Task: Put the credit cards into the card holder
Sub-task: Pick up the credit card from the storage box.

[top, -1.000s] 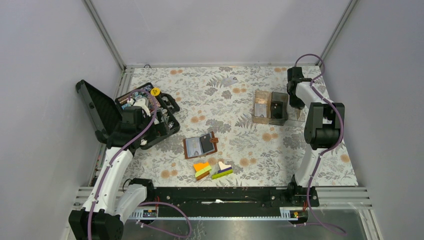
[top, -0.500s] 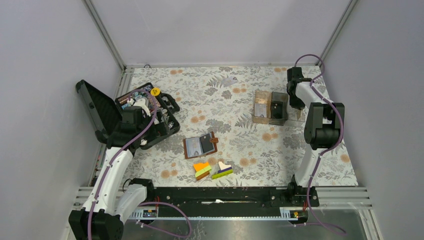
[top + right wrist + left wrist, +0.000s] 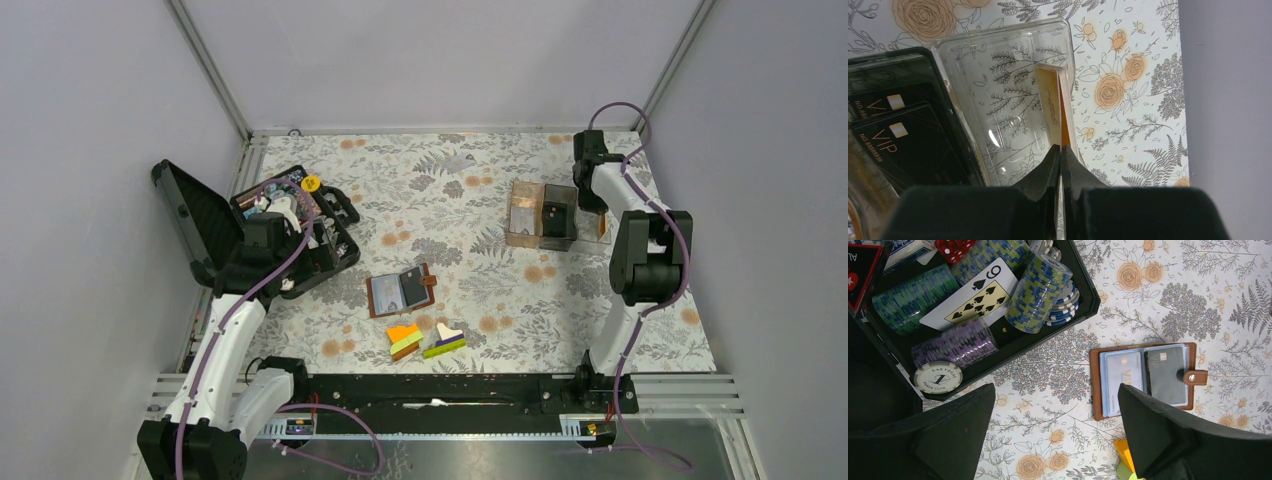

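The brown card holder (image 3: 400, 291) lies open on the floral table, with a bluish-grey card and a dark card in its slots; it also shows in the left wrist view (image 3: 1143, 380). My left gripper (image 3: 305, 232) is open and empty (image 3: 1055, 405), high above the table beside the poker case, left of the holder. My right gripper (image 3: 598, 212) is at the far right, shut (image 3: 1061, 152) on one tan card (image 3: 1063, 127) standing on edge at the right end of the clear box (image 3: 1003, 100). More tan cards (image 3: 1052, 97) stand there. Dark VIP cards (image 3: 893, 137) lie in the dark grey box.
An open black case (image 3: 290, 235) with poker chips (image 3: 1040, 285) and a playing card stands at the left. Orange, green and purple blocks (image 3: 425, 340) lie in front of the holder. The clear and brown boxes (image 3: 540, 215) stand near the right wall (image 3: 1228, 100).
My right gripper has risen slightly at the clear box, still pinching the tan card. The left arm has not moved.
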`<state>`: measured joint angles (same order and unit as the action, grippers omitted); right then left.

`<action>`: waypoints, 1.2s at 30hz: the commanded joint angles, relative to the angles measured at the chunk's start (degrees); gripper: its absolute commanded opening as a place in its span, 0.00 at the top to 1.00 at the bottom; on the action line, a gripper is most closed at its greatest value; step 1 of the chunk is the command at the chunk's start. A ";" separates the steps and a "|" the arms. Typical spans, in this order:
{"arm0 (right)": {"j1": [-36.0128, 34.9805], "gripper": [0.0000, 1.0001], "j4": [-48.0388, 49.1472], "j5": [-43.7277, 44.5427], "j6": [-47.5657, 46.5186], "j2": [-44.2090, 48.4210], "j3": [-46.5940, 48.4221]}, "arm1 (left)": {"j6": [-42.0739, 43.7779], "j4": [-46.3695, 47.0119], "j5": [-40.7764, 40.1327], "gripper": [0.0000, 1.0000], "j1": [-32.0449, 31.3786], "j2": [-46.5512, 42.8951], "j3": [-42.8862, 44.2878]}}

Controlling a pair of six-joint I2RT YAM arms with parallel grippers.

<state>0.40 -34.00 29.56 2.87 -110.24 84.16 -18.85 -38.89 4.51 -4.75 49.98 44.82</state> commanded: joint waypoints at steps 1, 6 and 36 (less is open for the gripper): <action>-0.09 0.98 -0.72 3.05 0.53 4.13 1.31 | 0.48 2.68 -0.01 0.01 0.36 -0.84 -0.08; -1.68 1.00 -0.65 2.38 0.99 5.39 1.52 | 0.48 2.68 0.23 0.01 0.36 -1.37 -0.17; -12.68 1.00 8.69 -42.00 18.66 42.84 -17.81 | -10.81 17.92 19.49 0.03 -18.61 -2.89 0.48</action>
<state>-7.35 -29.50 -0.12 14.66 -73.56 69.91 -22.65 -32.75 16.53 -17.23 46.61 43.90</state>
